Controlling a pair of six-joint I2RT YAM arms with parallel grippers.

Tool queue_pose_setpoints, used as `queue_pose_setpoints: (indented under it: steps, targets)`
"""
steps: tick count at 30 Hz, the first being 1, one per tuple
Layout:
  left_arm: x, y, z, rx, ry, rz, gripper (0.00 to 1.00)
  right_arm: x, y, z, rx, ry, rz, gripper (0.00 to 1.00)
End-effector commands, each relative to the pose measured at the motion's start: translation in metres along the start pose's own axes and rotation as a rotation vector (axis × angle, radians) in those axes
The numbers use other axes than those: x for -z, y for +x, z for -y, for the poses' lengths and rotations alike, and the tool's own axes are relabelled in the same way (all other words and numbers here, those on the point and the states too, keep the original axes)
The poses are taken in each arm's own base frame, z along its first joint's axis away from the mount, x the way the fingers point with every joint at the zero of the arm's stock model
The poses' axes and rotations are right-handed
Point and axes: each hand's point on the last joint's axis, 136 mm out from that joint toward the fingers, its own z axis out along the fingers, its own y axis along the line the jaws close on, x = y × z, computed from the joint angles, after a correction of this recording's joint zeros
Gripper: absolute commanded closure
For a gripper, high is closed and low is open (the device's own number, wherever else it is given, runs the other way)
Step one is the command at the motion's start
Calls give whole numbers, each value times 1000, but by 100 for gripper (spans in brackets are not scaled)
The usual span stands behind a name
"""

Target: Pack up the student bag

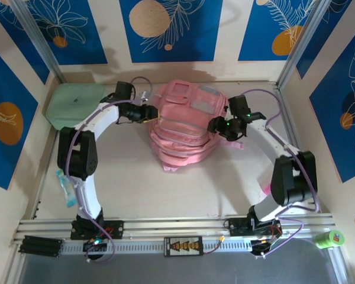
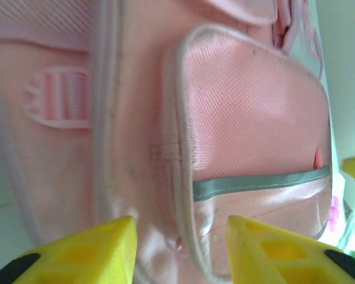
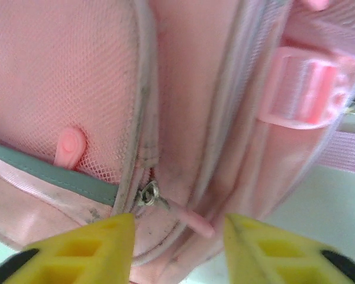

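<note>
Overhead view, left to right.

Far left corner of the table (image 1: 165,195): green case (image 1: 76,103), lying flat, well apart from the bag. Small pale blue packet (image 1: 65,186) at the left edge, beside the left arm.

Left claw (image 1: 143,112): at the left side of the backpack (image 1: 186,121), whether touching I cannot tell. Wrist view: yellow fingers spread wide apart, nothing gripped. Past them is a mesh pocket (image 2: 254,118) with a grey strip across it.

Backpack: pink, far centre of the table, lying front pockets up between the two claws, straps trailing toward the near side.

Right claw (image 1: 222,127): at the right side of the backpack. Wrist view: fingers wide apart, empty. A metal zip slider (image 3: 149,194) with a pink pull sits just beyond the gap, and a pink buckle (image 3: 310,89) is at upper right.

Near right corner, off the table: roll of green tape (image 1: 330,239).
</note>
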Motion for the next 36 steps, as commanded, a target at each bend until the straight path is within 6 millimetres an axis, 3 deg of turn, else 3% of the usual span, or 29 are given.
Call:
queue_pose_setpoints:
  steps: [1,3,7,12,18,22,26,31,36]
  targets:
    - [60,-41,13,-29,-68,226,51,47,-28,-5,-8,-45,194,28]
    - [82,-45,3,-26,-147,300,46,64,-36,0,-19,-62,267,20]
    - [124,-41,-32,8,-349,469,21,91,-50,26,-25,-1,416,1]
    - [168,-11,-78,72,-570,667,0,112,-65,69,-30,180,604,1]
    - [199,41,-124,94,-794,806,0,98,-66,118,15,338,719,1]
    - [216,69,-150,32,-964,854,0,73,-55,130,79,277,729,1]
    - [207,75,-161,-88,-1001,837,1,45,-50,126,256,279,755,1]
    - [180,70,-162,-265,-951,766,1,16,-50,116,373,306,733,1]
    - [153,66,-151,-379,-758,807,1,8,-51,109,398,267,754,1]
